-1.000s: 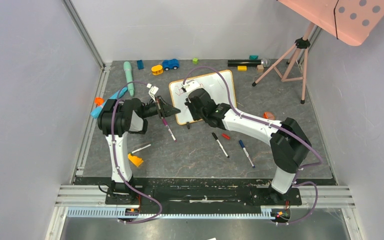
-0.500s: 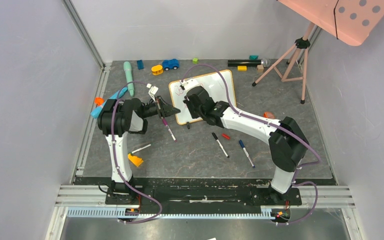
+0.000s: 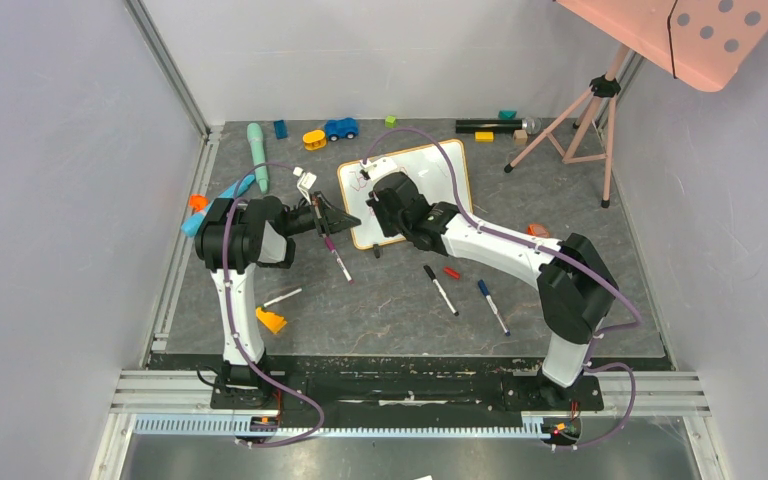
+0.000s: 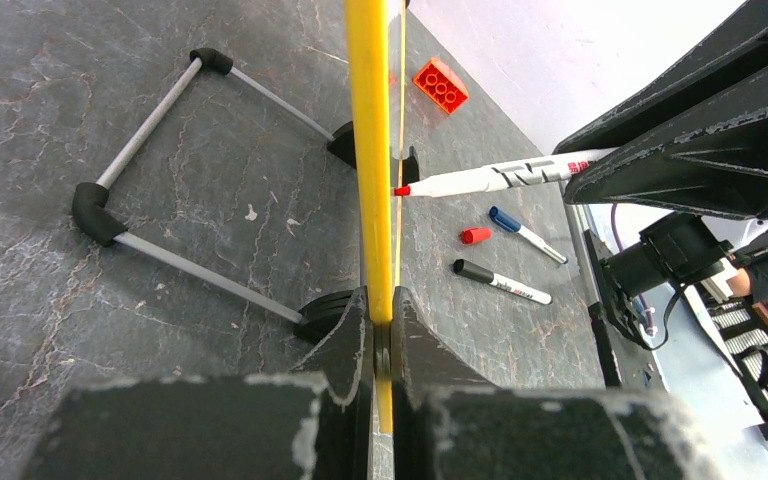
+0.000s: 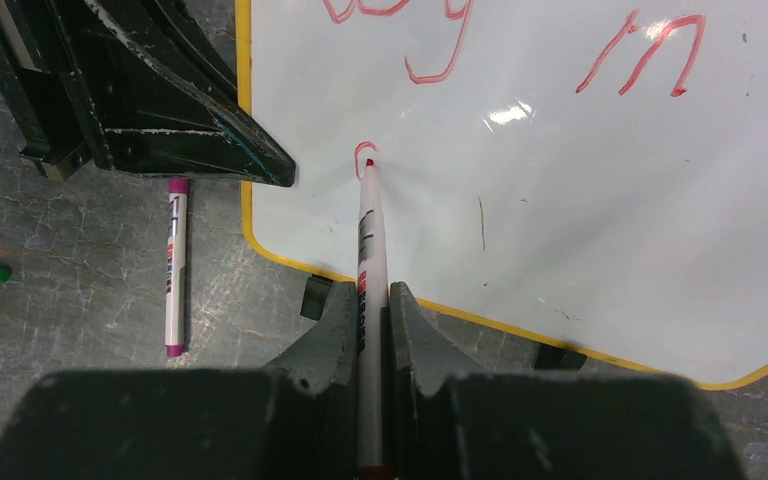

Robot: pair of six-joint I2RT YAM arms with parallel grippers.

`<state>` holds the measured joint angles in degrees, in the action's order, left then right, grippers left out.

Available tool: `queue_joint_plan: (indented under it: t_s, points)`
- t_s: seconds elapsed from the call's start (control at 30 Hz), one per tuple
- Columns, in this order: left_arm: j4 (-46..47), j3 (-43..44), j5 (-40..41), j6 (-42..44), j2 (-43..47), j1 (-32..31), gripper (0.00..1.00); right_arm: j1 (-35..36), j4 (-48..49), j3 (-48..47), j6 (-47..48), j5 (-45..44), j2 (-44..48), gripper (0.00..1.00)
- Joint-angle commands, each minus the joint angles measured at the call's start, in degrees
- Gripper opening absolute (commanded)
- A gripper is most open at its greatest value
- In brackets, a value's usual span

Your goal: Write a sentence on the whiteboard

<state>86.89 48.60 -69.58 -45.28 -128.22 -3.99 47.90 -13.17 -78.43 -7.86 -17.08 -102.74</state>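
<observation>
- Grey marbled tabletop (image 3: 390,320) between pale walls carries the whiteboard (image 3: 425,165) toward its far middle. It appears propped up on its black feet, with the writing face turned to the right arm.
- The left gripper (image 4: 380,322) is pinched tight on the whiteboard's yellow-orange frame at its left edge and steadies it. This arm looks unmoved across the last second.
- The right gripper (image 5: 370,300) is clamped on a red marker (image 5: 368,235). The marker's tip touches the whiteboard's face close to the edge that the left gripper holds.
- What has changed: in the top view the right wrist has crept a little toward the whiteboard's far left part over the past second. In the last half second it barely shifts.
- At the tip sits a small red loop (image 5: 362,153), below the first line of the sentence (image 5: 650,65). Of that line, the right wrist view shows only some letter tails and "in" at its top.
- My reading: line one is down and line two has only just begun, so most of the writing is yet to come.
- Off the whiteboard, a purple-tipped marker (image 5: 173,265) lies just beside its left edge. A black marker (image 3: 440,289), a blue marker (image 3: 493,306) and a red cap (image 3: 451,272) lie near its front side.
</observation>
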Motion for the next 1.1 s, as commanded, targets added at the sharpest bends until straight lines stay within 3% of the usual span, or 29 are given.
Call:
queue_joint_plan:
  t_s: [0.0,1.07]
  points:
    - [2.3,-0.8,-7.0,5.2,-2.3,-0.8,0.02,-1.3,3.5,-2.1,0.3,-3.4,-0.9,0.00]
    - [2.3,-0.8,-7.0,5.2,-2.3,-0.8,0.02,-1.8,4.3,-2.0,0.3,-3.3,0.4,0.00]
